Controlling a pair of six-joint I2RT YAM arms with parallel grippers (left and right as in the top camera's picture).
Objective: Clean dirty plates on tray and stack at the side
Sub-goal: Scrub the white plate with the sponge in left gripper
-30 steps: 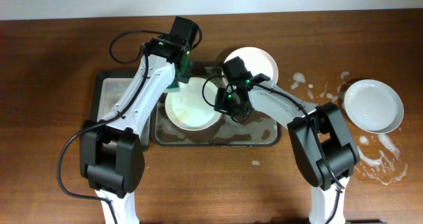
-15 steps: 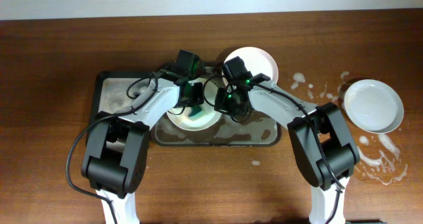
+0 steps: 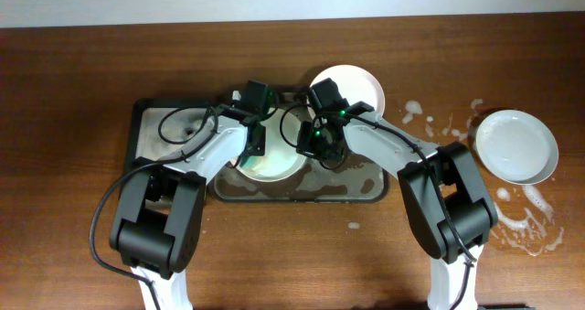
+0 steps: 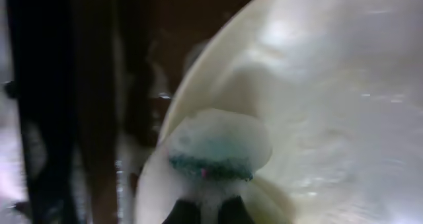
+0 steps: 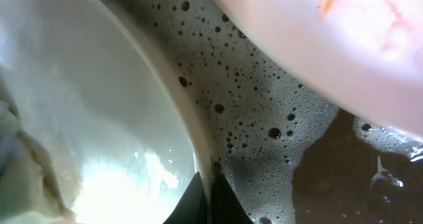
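Progress: one clean plate (image 3: 516,145) parked right. Left gripper (image 3: 258,144) clamps sponge (image 4: 215,145) on plate (image 3: 274,164) in tray (image 3: 302,189), right gripper (image 3: 309,148) pinches its rim; streaked plate (image 3: 358,86) beyond not yet washed.

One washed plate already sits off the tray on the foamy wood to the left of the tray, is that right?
Not quite. The plate off the tray does sit on foamy wood, but to the right of the tray, not the left. The overhead view shows it.
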